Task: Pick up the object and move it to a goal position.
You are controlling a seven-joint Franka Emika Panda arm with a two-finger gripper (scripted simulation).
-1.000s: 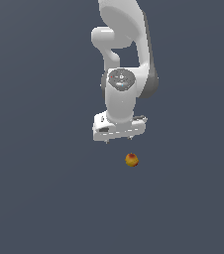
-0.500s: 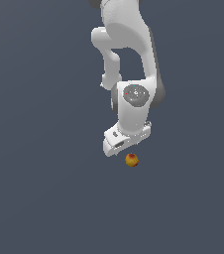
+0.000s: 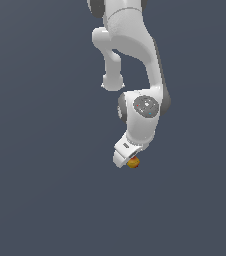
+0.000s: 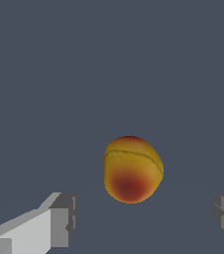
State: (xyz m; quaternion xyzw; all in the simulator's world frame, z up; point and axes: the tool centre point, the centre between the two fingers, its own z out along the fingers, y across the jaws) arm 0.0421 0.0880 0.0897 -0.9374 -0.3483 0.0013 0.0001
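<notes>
The claw hangs low over the ball, fingers spread wide. The fruit sits between them, ungripped.

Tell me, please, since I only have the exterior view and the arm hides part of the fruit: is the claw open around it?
Observer: Yes. In the wrist view the claw is open, one fingertip on each side of the fruit, with clear gaps.
Operator: Thank you. Is the fruit centred between them?
Observer: Roughly; it appears a little nearer one fingertip than the other.
Operator: Does anything touch it yet?
Observer: No, neither finger touches the fruit in the wrist view. In your view most of the fruit shows beside the claw's lower end.
</notes>
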